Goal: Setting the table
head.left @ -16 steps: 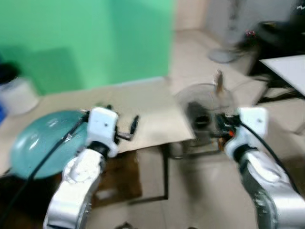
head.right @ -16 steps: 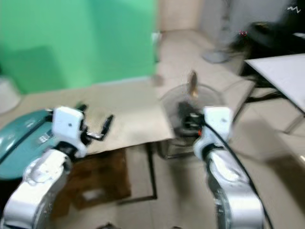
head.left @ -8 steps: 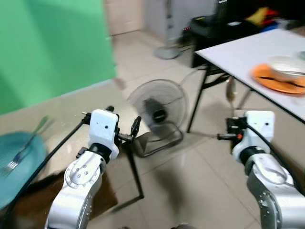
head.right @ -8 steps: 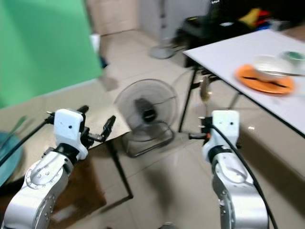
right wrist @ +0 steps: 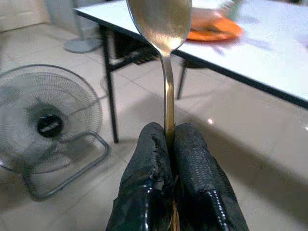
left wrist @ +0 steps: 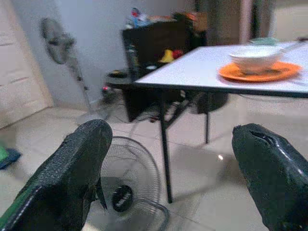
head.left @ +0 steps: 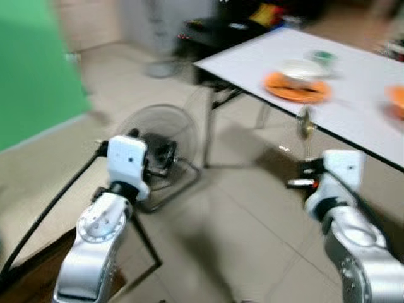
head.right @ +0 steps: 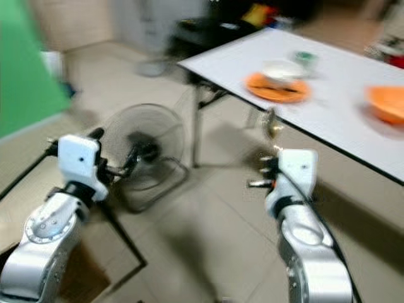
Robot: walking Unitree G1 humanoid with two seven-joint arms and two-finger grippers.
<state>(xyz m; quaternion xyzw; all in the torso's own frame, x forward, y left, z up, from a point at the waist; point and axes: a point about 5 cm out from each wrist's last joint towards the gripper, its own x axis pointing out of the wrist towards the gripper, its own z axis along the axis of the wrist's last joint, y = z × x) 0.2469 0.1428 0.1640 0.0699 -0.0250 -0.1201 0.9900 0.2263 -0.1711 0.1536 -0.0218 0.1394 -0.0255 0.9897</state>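
Observation:
My right gripper (right wrist: 169, 144) is shut on the handle of a metal spoon (right wrist: 161, 21), which stands upright with its bowl (head.left: 306, 123) above the wrist. My left gripper (left wrist: 168, 159) is open and holds nothing; its fingers (left wrist: 72, 178) frame the fan and table beyond. A white table (head.left: 353, 82) stands ahead to the right. On it sits an orange plate (head.left: 297, 88) with a white bowl (head.left: 302, 68) and a dark utensil across it. A second orange dish (head.right: 386, 101) lies farther right.
A floor fan (head.left: 161, 148) rests on the tiled floor just ahead of my left arm. A dark cabinet (left wrist: 154, 53) with clutter stands behind the table, and a standing fan (left wrist: 55, 36) is by the wall. Green backdrop (head.left: 31, 69) at far left.
The camera has swung right: the teal plate on the brown table has left the frame, and the white table with orange plates has come closer. Both grippers keep their poses.

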